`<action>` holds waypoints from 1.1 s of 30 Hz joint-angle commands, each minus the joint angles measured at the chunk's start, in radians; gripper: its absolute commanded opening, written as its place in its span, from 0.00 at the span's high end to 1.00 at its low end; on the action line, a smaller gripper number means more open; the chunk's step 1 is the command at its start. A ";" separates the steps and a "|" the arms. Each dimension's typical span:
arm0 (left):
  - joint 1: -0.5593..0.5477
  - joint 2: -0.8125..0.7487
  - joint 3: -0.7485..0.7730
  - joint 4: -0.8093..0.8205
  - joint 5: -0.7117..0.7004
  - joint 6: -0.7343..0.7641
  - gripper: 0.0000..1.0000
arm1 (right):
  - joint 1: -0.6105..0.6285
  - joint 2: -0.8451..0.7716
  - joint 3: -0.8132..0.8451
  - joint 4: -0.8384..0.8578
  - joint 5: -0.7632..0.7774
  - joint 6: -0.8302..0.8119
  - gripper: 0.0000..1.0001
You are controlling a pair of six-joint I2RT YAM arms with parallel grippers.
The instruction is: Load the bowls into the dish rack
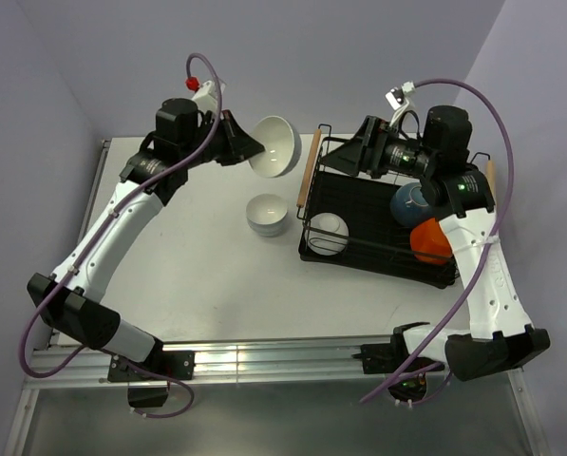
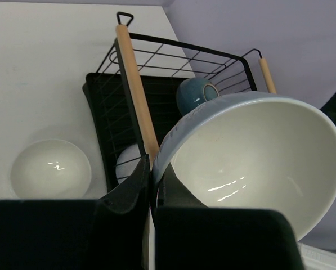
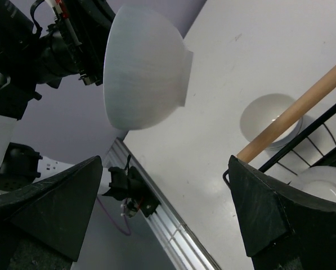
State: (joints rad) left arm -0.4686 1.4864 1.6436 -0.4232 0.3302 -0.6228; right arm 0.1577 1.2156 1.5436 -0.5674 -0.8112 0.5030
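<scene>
The left gripper [image 1: 253,148] was clenched on the rim of a tilted white bowl [image 1: 275,145], held aloft at ten o'clock from the dish rack [image 1: 359,198]. The right gripper [image 1: 346,158] hung spread wide, grasping nothing, over the rack's eleven o'clock corner. Stacked white bowls [image 1: 267,213], perhaps two, sat at its nine o'clock.

Overhead plus close wrist views, common rack [image 1: 359,204]
</scene>
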 commanded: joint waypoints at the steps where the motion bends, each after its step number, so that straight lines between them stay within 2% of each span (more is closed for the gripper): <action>1: -0.038 0.001 0.028 0.109 0.010 -0.035 1.00 | 0.054 0.009 -0.008 0.050 0.020 0.009 0.00; 12: -0.113 0.046 0.047 0.139 0.016 -0.037 1.00 | 0.125 0.078 0.013 0.066 0.032 0.031 0.00; 24: -0.116 0.035 0.022 0.208 0.125 -0.090 1.00 | 0.134 0.073 -0.034 0.103 0.035 0.045 0.00; 33: -0.116 0.031 0.012 0.233 0.142 -0.104 1.00 | 0.132 0.084 -0.034 0.097 0.078 0.037 0.00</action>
State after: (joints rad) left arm -0.5743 1.5589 1.6417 -0.3206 0.3962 -0.6765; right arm 0.2840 1.3060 1.5116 -0.4995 -0.7712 0.5507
